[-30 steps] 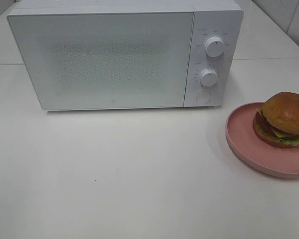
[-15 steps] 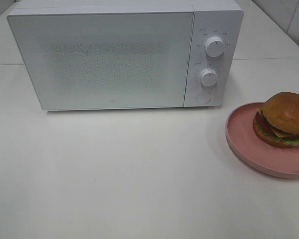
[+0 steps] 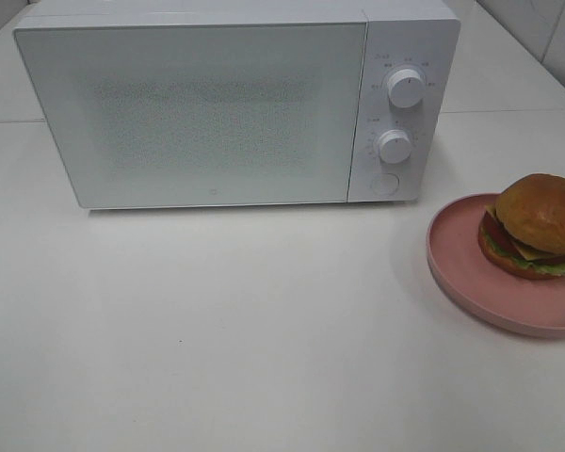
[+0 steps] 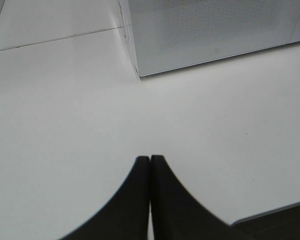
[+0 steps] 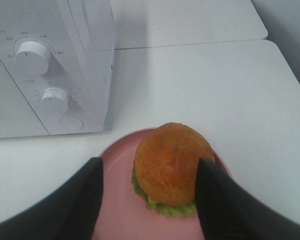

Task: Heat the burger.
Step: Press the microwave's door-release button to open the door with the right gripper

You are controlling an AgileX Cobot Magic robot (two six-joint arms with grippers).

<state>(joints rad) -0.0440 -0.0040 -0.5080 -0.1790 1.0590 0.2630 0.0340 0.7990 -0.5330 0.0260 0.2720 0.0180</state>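
Right now the burger point(image 3: 535, 224) sits on a pink plate point(image 3: 449, 259) on the worktop point(image 3: 264, 330), near the dial side of the microwave point(image 3: 198, 113), whose door is closed. The right end effector point(image 5: 151, 162) is released, its fingers straddling the bun, one just beside it. The left end effector point(image 4: 150, 167) is clenched, its fingers pressed together over the worktop.

Smooth matte white tabletop point(image 3: 264, 330), thin straight seam point(image 3: 508, 110) across its far side, pale grey tiled wall point(image 3: 551, 33) at the far right corner, soft even light.
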